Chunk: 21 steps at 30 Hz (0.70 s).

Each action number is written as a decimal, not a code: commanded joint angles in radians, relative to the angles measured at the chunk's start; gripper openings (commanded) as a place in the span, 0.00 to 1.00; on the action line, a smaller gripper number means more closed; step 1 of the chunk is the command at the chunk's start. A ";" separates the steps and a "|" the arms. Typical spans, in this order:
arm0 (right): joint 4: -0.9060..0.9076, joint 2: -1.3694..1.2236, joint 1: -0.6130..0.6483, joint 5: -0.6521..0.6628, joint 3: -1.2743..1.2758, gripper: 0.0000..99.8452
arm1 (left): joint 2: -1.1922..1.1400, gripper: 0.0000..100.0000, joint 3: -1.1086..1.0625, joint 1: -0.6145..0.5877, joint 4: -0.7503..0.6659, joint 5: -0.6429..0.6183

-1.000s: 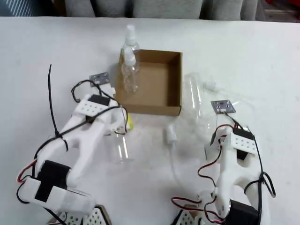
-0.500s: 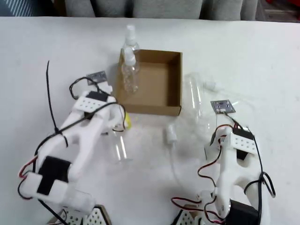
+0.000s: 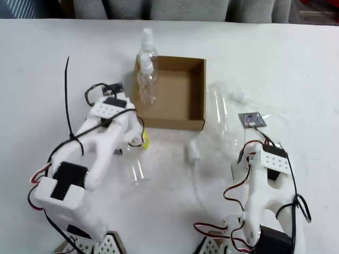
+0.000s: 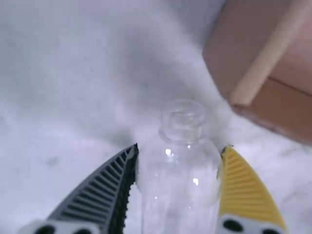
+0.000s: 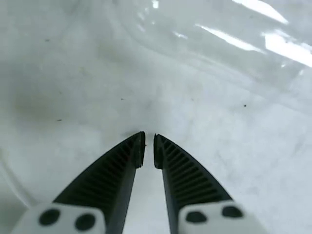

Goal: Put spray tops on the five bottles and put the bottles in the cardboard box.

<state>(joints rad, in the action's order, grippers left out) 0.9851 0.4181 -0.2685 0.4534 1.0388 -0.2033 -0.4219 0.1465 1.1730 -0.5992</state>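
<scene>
Pointing neck-first at cardboard box (image 4: 265,58), uncapped bottle (image 4: 178,170).

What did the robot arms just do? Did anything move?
The left arm lowered, and the left end effector, shut on the topless bottle, shifted a little farther from its base beside the cardboard box. The right end effector, the box and the loose spray top stayed put.
</scene>
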 commanded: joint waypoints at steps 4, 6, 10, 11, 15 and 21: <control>-0.013 0.024 0.007 0.015 -0.005 0.02 | 0.005 0.04 0.048 0.002 0.017 0.031; -0.013 0.024 0.007 0.015 -0.005 0.02 | 0.007 0.05 0.046 0.012 0.017 0.068; -0.013 0.024 0.007 0.015 -0.009 0.02 | 0.010 0.02 0.048 0.022 0.051 0.235; -0.012 0.028 0.010 0.014 -0.011 0.02 | 0.012 0.02 0.054 0.019 0.069 0.299; 0.053 0.035 0.073 0.006 -0.044 0.02 | 0.039 0.02 0.074 0.013 0.100 0.425; 0.305 0.035 0.136 -0.023 -0.299 0.02 | 0.163 0.02 0.006 0.012 0.074 0.470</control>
<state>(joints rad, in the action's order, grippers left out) 1.1492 0.4181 -0.1857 0.4519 0.9221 -0.1634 -0.4020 0.1511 1.2513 -0.1588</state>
